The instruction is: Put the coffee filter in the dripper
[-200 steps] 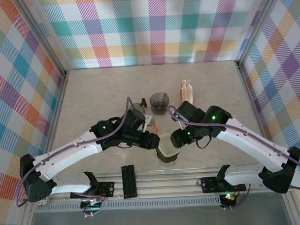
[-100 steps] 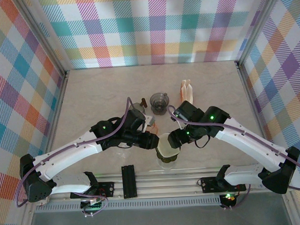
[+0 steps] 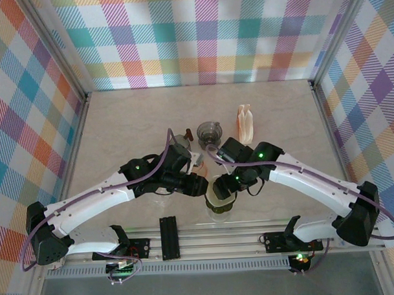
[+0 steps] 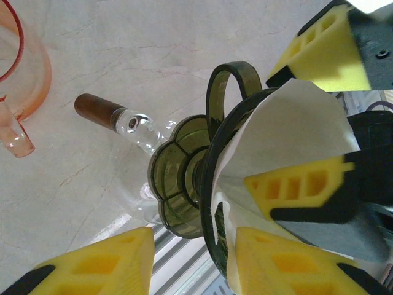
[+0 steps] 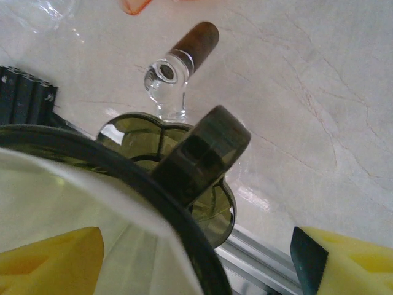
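Filter (image 4: pixel 288 135): found seated inside dripper (image 4: pixel 184 178), near front edge of counter (image 4: pixel 123 49). Judged thin, light, limp, easily creased; to be pinched at upper rim only. Left hand (image 4: pixel 195 239): part-open, astride dripper wall, nothing clamped. Right hand (image 5: pixel 196 246): spread wide, one finger inside filter.

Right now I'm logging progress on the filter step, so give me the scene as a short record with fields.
dripper: green, upright
filter: white, inside the dripper
left fingers: astride the dripper's rim, grip unclear
right fingers: apart, one inside the filter, one outside the rim
status: filter in, fingers not yet clear
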Controlling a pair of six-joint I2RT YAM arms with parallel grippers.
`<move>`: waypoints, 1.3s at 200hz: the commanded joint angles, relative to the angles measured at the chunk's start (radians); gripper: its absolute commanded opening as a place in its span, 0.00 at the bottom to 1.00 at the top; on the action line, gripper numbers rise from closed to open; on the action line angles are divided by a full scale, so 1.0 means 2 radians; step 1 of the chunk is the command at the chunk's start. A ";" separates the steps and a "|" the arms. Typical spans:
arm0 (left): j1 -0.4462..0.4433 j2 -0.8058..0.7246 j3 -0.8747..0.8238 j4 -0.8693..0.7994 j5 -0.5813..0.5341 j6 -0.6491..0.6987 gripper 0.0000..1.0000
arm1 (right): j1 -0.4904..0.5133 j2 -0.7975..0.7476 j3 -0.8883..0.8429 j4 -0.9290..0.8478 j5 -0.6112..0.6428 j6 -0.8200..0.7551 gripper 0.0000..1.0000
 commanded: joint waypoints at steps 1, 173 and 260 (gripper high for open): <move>-0.007 0.000 -0.006 0.002 -0.006 0.003 0.40 | 0.002 0.003 -0.013 0.012 0.004 -0.004 0.81; -0.007 -0.030 -0.035 0.043 -0.003 -0.013 0.60 | 0.002 0.026 -0.065 0.048 0.015 0.015 0.80; -0.007 -0.008 -0.026 0.020 -0.010 -0.009 0.41 | 0.005 0.009 -0.023 0.039 0.004 0.013 0.80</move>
